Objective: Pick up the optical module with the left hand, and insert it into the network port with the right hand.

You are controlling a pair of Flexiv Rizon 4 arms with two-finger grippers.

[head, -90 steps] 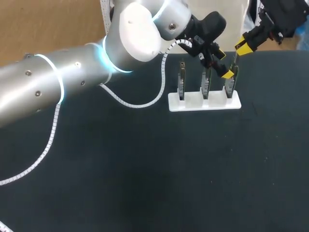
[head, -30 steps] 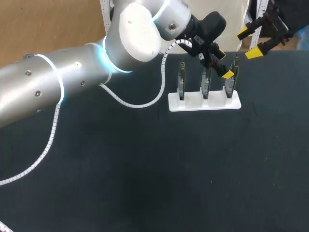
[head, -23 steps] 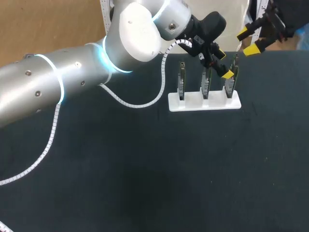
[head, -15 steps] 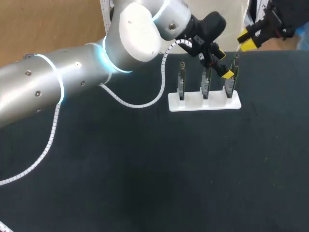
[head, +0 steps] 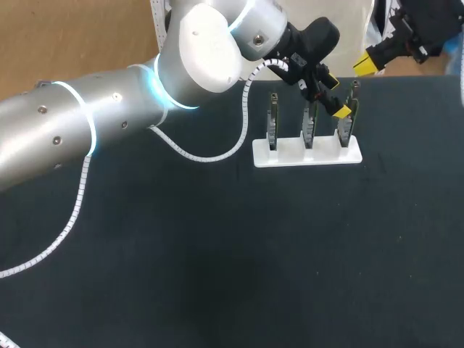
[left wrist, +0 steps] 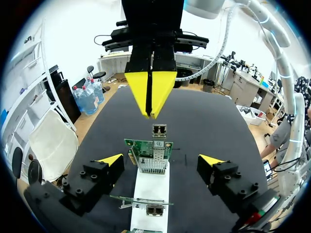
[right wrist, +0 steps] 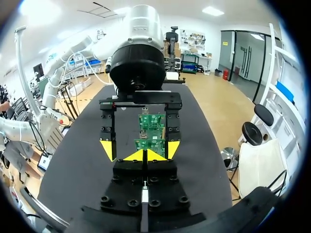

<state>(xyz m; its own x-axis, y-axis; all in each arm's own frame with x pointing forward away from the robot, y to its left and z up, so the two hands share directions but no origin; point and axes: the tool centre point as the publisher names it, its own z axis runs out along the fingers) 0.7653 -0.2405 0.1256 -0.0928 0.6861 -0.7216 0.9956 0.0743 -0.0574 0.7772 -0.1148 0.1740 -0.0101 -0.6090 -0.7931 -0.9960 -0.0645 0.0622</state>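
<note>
Three green network cards stand upright in a white rack. The right-hand card carries a silver optical module sticking out of its port cage. My left gripper is open, its yellow tips on either side of that card without touching it. In the left wrist view my left gripper straddles the card. My right gripper hangs behind and above the rack, shut on nothing. Its joined yellow tips point down at the module from a short gap above.
The rack stands near the far edge of the dark table. A white spiral cable hangs from my left arm onto the table left of the rack. My left arm spans the view's left half above the table.
My right gripper has gone from wide open to shut, with nothing between its tips, staying up behind the rack. The left arm and the cards have not moved.
</note>
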